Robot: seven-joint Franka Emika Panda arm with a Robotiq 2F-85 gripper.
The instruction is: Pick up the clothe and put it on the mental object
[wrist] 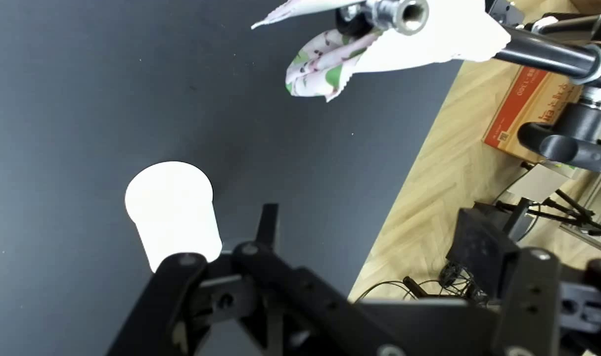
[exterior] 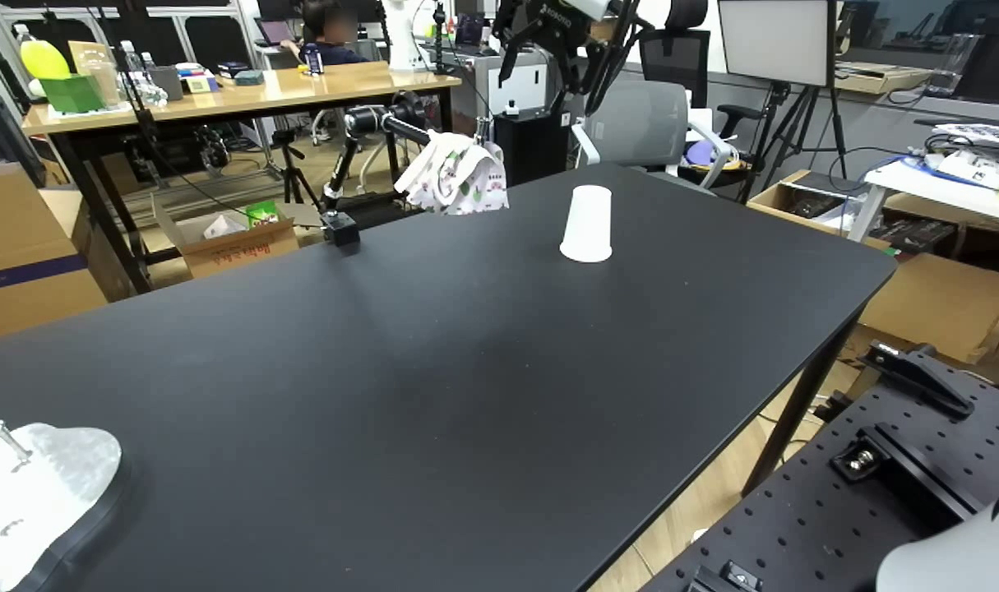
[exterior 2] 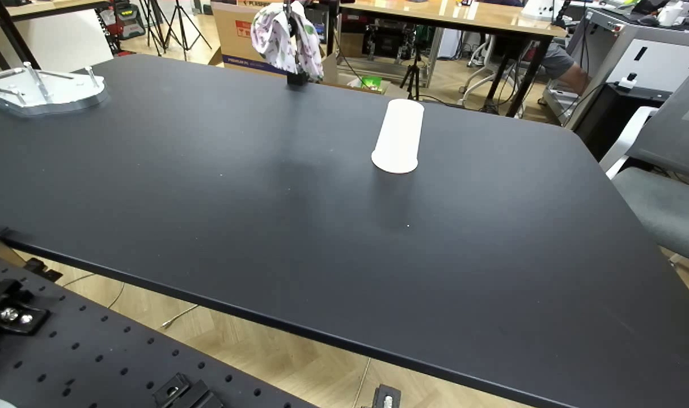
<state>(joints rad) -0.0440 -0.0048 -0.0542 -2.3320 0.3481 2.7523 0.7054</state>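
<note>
The tool (wrist: 369, 222), low in the wrist view, has its fingers spread well apart with nothing between them. The printed white cloth (exterior: 458, 177) is draped over a black articulated arm (exterior: 367, 122), upper middle in both exterior views, by the metal end fitting (wrist: 388, 14); that is probably the metal object meant, so I judge the placing done and withdrawal the step in hand. Best to rise slowly, fingers wide, clear of loose folds. The upside-down paper cup (exterior 2: 398, 136) on the worktop (exterior: 466, 370), partly hidden by the tool left of centre in the wrist view, could topple under a low sideways sweep. The pegged plate (exterior 2: 66, 93), upper left in an exterior view, lies well apart.
</note>
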